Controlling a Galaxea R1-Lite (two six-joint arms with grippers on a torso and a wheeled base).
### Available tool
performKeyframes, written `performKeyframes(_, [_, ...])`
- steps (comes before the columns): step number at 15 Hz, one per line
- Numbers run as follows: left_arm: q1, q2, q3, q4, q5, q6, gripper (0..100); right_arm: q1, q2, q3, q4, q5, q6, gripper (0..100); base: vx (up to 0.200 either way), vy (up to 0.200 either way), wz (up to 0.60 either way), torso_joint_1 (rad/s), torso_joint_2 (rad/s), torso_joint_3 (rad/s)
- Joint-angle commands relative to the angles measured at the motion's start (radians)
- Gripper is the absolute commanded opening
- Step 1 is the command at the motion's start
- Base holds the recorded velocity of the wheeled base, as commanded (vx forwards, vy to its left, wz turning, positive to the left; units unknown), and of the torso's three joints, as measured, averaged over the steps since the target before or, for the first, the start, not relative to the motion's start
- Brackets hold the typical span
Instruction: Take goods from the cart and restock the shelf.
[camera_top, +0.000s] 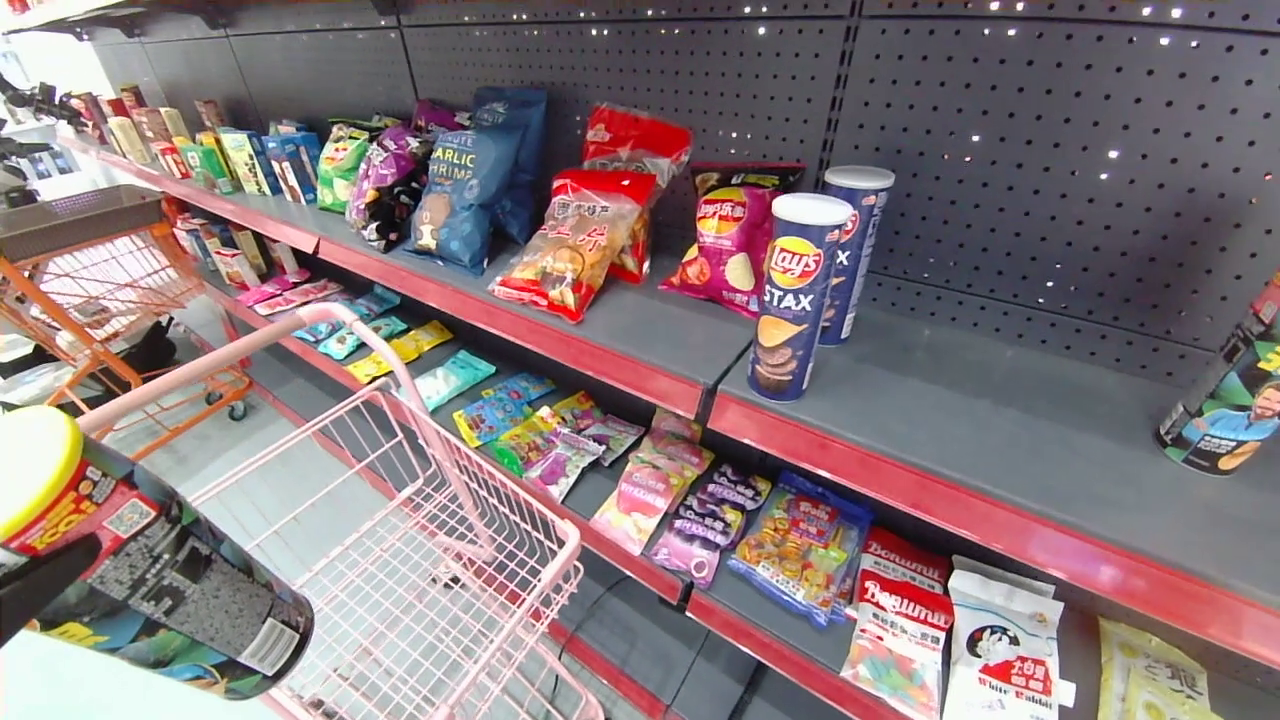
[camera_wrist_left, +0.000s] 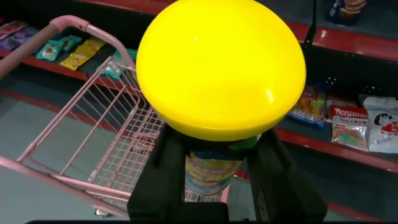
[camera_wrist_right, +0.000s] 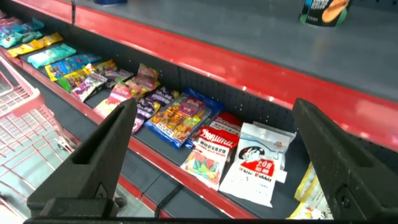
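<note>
Left tool (camera_wrist_left: 214, 163) clamped on tall printed cylindrical can with yellow plastic lid (camera_wrist_left: 221, 65), can held aloft by pink wire cart (camera_wrist_left: 112, 124), well short of grey red-edged shelf (camera_top: 1000, 430). Right tool (camera_wrist_right: 213, 106) spread wide, empty, facing colourful snack packets (camera_wrist_right: 186, 118) on lower shelf.

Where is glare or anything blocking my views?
Head view: bright dots through the pegboard holes; the held can blocks the lower left corner. Left wrist view: small highlight on the yellow lid, which hides part of the pink cart. Right wrist view: even light; the open right gripper frames the lower shelf.
</note>
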Motion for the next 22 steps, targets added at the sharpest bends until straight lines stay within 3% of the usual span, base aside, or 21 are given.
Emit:
performKeyframes(1, [0.0,-0.017,0.004,0.0,0.0,0.0,0,0.0,0.0,0.0,0.0,0.002,-0.001,100,0.0,0.0,0.0,0.178,-0.4,-0.232])
performKeyframes(4, [0.0,-0.027,0.001,0.0,0.015,0.021,0,0.0,0.0,0.0,0.0,0.0,0.002,100,0.0,0.0,0.0,0.139,-0.33,-0.191])
performKeyframes(11, [-0.001,-0.045,0.009,0.0,0.026,0.098,0,0.0,0.0,0.0,0.0,0.002,0.004,100,0.0,0.0,-0.6,0.015,-0.01,-0.009])
performKeyframes(15, [-0.001,-0.048,0.02,-0.002,0.061,0.11,0,0.0,0.0,0.0,0.0,0.002,0.004,100,0.0,0.0,-0.6,0.006,0.0,0.0])
performKeyframes(19, [0.0,-0.05,0.035,-0.003,0.115,0.179,0,0.0,0.0,0.0,0.0,0.002,0.002,100,0.0,0.0,-0.45,0.001,0.0,-0.001])
performKeyframes(22, [-0.001,-0.06,0.041,-0.003,0.161,0.198,0,0.0,0.0,0.0,0.0,0.002,0.002,100,0.0,0.0,0.0,0.0,0.0,0.0])
